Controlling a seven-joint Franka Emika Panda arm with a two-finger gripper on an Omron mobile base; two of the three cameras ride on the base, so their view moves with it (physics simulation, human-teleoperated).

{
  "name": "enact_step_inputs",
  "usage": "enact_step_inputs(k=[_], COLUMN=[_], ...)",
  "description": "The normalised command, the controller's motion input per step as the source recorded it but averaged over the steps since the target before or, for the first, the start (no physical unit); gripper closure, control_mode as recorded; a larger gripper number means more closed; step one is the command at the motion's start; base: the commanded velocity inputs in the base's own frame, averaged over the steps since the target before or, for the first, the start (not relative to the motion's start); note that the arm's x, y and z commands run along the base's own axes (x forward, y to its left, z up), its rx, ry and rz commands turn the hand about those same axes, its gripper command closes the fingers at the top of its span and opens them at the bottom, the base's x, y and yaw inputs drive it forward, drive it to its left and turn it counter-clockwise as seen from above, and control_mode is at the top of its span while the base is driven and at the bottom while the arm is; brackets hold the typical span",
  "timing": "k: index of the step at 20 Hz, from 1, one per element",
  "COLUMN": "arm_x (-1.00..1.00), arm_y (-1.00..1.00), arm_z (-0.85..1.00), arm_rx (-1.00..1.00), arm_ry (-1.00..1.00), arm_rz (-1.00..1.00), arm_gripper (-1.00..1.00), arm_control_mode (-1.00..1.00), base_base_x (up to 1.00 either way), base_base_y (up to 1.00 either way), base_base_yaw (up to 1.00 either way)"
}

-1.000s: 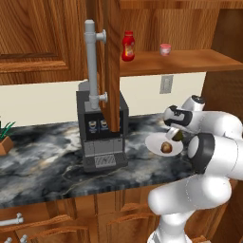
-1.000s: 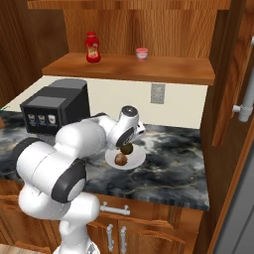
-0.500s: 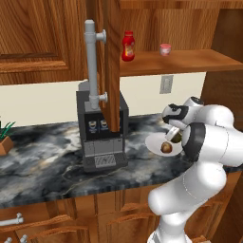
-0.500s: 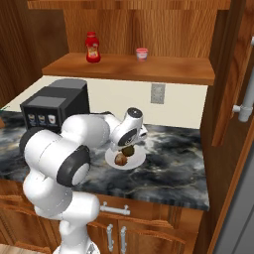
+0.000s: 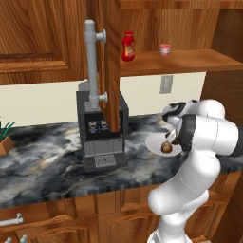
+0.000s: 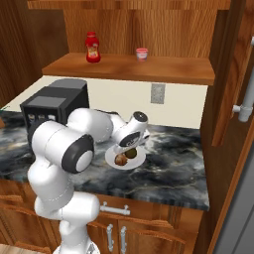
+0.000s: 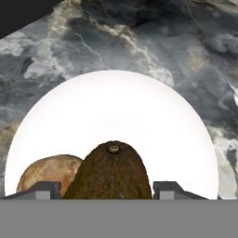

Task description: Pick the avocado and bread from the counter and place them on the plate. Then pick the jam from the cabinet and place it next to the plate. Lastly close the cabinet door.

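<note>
The white plate point(image 7: 116, 107) lies on the dark marble counter point(image 6: 173, 163). On it sit the brown bread point(image 7: 46, 172) and, beside it, the olive-green avocado point(image 7: 111, 172). My gripper point(image 7: 108, 190) is down at the plate, its two tips pressed against the avocado's sides. From the right base view the gripper point(image 6: 130, 149) hangs over the avocado point(image 6: 131, 153) and bread point(image 6: 120, 159) on the plate point(image 6: 140, 160). The small pink jam point(image 5: 165, 49) stands on the cabinet shelf point(image 5: 190, 59). The cabinet door point(image 5: 111, 61) stands swung out, edge-on, with its grey bar handle point(image 5: 91, 66).
A taller red bottle point(image 5: 127, 46) stands left of the jam on the shelf. The black coffee machine point(image 5: 102, 137) sits on the counter left of the plate, under the open door. A potted plant point(image 5: 4, 135) is at the far left edge.
The arm's elbow has swung a little up and to the left in the left base view while the hand stayed over the plate with the avocado between its tips. Bread and plate have not moved.
</note>
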Motion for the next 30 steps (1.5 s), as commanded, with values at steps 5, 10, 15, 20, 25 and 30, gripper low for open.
enact_step_inputs(k=[5, 10, 15, 20, 25, 30], arm_x=[0.23, 0.25, 0.18, 0.06, 0.03, 0.00], arm_y=[0.00, 0.00, 0.00, 0.00, -0.01, -0.10], arm_z=[-0.15, -0.15, -0.17, -0.11, -0.11, -0.14], arm_rx=[0.00, 0.00, 0.00, 0.00, 0.00, 0.01], arm_ry=[0.00, 0.03, 0.06, 0.04, 0.03, 0.00], arm_rz=[0.06, 0.05, 0.04, 0.03, 0.03, 0.05], arm_gripper=[1.00, 1.00, 1.00, 1.00, -1.00, -1.00], arm_control_mode=[-1.00, -1.00, -1.00, -1.00, -1.00, -1.00], base_base_x=[0.00, 0.00, 0.00, 0.00, 0.00, 0.00], base_base_y=[0.00, 0.00, 0.00, 0.00, 0.00, 0.00], base_base_yaw=[0.00, 0.00, 0.00, 0.00, 0.00, 0.00])
